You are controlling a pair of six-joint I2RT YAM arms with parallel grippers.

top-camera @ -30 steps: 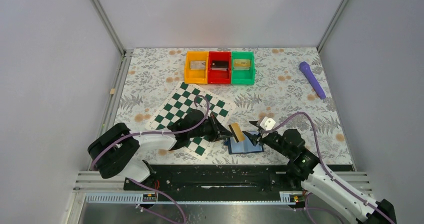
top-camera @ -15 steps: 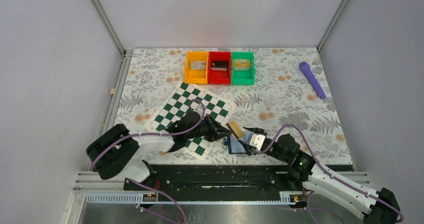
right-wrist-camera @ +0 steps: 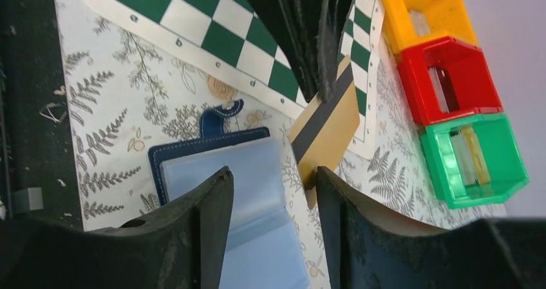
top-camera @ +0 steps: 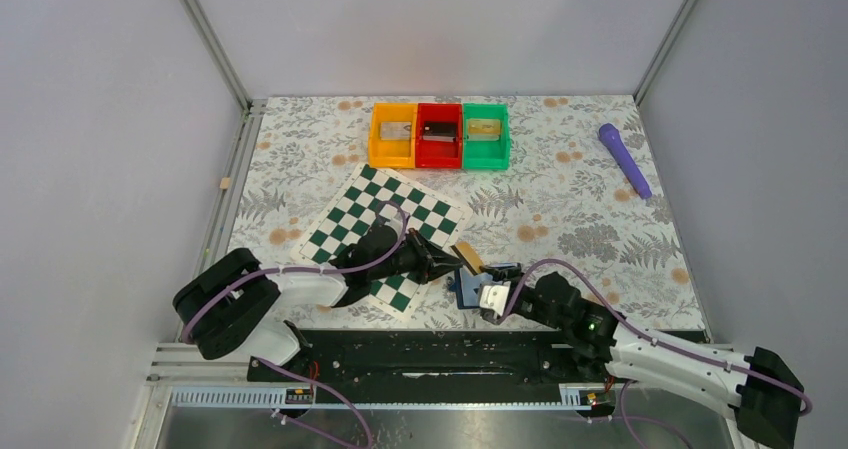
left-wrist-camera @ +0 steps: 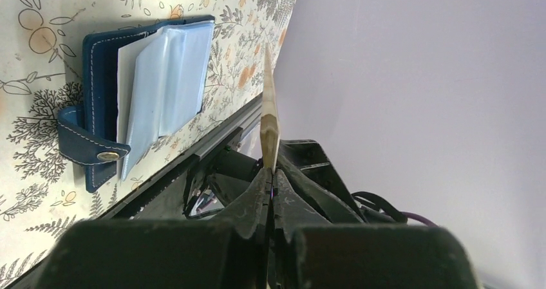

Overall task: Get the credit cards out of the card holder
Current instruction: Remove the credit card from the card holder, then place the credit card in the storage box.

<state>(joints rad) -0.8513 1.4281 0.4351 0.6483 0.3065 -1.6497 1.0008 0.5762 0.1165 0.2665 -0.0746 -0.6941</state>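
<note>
Now your left pincer (left-wrist-camera: 271, 173) is closed on the tan-gold credit card (left-wrist-camera: 268, 102), just beside the open card holder (left-wrist-camera: 100, 89) on the table (left-wrist-camera: 38, 12); your right pincer (right-wrist-camera: 273, 186) hangs open above that holder.

Floral table (top-camera: 585, 184) — chessboard mat (top-camera: 385, 219), three coloured bins (top-camera: 438, 163), purple wand (top-camera: 625, 159), open card holder (left-wrist-camera: 100, 76)
</note>
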